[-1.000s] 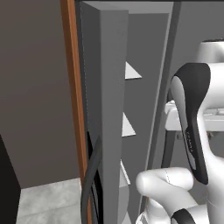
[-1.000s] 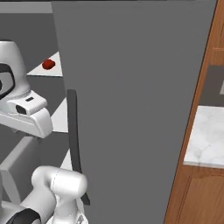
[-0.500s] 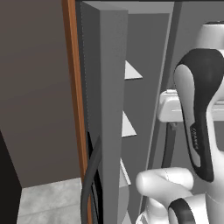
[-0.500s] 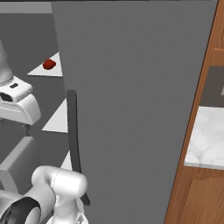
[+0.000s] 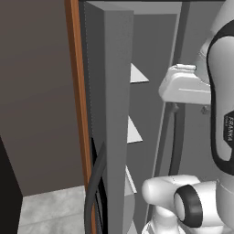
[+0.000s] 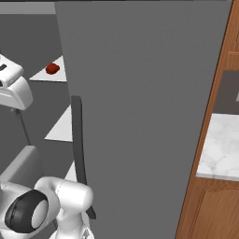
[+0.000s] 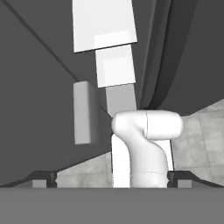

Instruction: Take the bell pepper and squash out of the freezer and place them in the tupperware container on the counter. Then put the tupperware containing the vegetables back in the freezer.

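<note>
The gripper stands spread wide, holding nothing, its fingertips barely peeking up. The bell pepper lies on a white freezer shelf, partly screened by the door

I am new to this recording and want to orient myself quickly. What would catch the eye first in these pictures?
The bell pepper, a bright red blob, lies on a white shelf inside the open freezer, at the upper left of the right base view. Beside it the wide grey door spans the middle, with its dark handle running down the near edge. At the far right, the counter shows its white marble top over brown wood.
</note>
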Available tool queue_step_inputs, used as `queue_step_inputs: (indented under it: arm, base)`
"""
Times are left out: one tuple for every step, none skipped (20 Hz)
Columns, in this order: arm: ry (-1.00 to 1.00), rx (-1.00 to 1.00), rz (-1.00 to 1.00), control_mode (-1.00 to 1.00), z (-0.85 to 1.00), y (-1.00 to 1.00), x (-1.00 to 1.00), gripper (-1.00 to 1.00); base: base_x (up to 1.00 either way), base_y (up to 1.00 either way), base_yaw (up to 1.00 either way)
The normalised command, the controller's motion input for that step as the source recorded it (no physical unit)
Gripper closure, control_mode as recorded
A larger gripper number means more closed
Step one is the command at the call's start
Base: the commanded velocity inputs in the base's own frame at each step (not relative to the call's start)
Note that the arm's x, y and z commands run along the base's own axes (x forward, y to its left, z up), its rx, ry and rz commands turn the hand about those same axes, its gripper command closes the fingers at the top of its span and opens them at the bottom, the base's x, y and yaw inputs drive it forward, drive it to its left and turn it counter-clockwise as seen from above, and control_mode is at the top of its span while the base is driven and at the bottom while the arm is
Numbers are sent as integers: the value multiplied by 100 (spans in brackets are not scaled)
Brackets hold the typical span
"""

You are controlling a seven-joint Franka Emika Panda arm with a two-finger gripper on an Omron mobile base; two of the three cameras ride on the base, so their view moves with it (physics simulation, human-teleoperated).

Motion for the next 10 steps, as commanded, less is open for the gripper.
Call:
queue_step_inputs:
  arm:
    - [-15, 9, 1, -100, 15, 2, 42, -100]
    - [-15, 8, 1, -100, 11, 3, 47, -100]
    - [-17, 6, 0, -100, 3, 6, 49, -100]
    - [-18, 3, 0, -100, 0, 8, 55, -100]
    - [-18, 3, 0, -100, 0, 8, 60, -100]
    - [-19, 1, 0, -100, 0, 5, 61, -100]
    - [-19, 0, 0, -100, 0, 4, 64, -100]
    - [-17, 0, 0, -100, 0, 4, 67, -100]
    - [-17, 0, 0, -100, 0, 9, 66, -100]
    - [-17, 0, 0, -100, 0, 10, 68, -100]
  base:
    - [0, 0, 0]
    - [0, 0, 0]
    - [0, 0, 0]
    - [0, 0, 0]
    - [0, 0, 0]
    - [0, 0, 0]
    - [0, 0, 0]
    - [0, 0, 0]
    - [0, 0, 0]
    - [0, 0, 0]
